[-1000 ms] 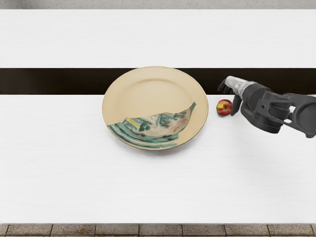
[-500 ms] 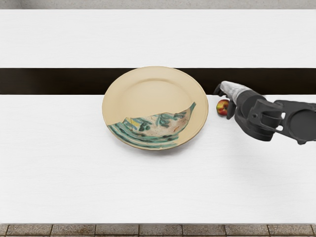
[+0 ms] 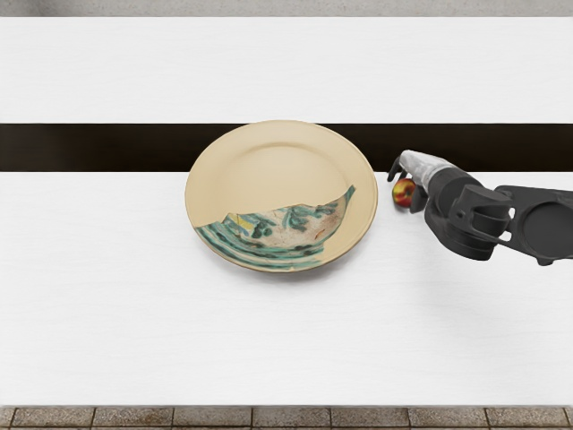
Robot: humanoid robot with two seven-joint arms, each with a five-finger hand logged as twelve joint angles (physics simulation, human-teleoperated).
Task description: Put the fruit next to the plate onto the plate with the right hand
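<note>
Head view: I see a white, faintly grained table (image 3: 134, 313). On it sits a round, shallow, glossy cream plate (image 3: 269, 166) with a green-blue painted patch across its near part. Just right of the rim, on the table, is a small red-yellow apple (image 3: 404, 192). The right hand (image 3: 421, 172), grey knuckles and dark fingers, is curled around the apple, half covering it.

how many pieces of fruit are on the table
1: an apple on the table, just right of the plate and partly covered by the right robot hand. The robot hand could hide more, but none shows.
</note>
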